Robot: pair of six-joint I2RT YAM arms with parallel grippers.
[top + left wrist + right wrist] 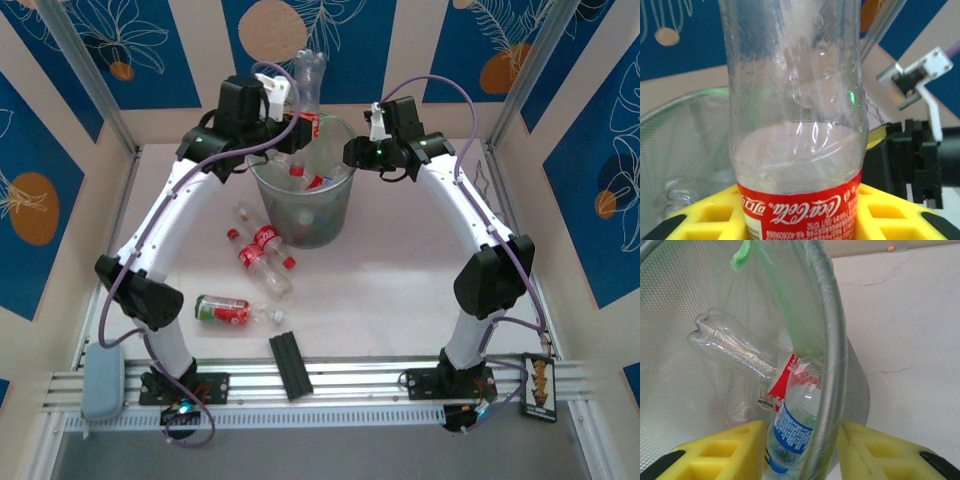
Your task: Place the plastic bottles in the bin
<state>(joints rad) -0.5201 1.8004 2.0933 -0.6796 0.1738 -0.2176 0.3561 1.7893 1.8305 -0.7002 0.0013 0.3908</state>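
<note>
Nearer than both grippers, red-labelled clear bottles [262, 250] lie loose on the worktop [400, 290], while the left gripper [799, 220] clasps another clear bottle [795, 100] by its red label, on end over the grey bin [335, 215], whose rim sits between the right gripper's [802, 450] jaws, grip impossible to judge.

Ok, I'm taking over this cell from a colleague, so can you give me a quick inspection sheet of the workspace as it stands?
Surface: pale table, faint hairline marks.
Job's things: grey bin upright, bottles inside including a blue-labelled bottle; three loose bottles lying in front of it, leftward.
Clutter: black bar near the front edge; grey box on the rail.
Grippers: left tool shut on held bottle, standing above the bin's far rim; right tool astride the rim, grip unclear.
Cables: purple cables along both arms, looping near the wrists.
Surroundings: blue-and-beige patterned walls, aluminium posts.
</note>
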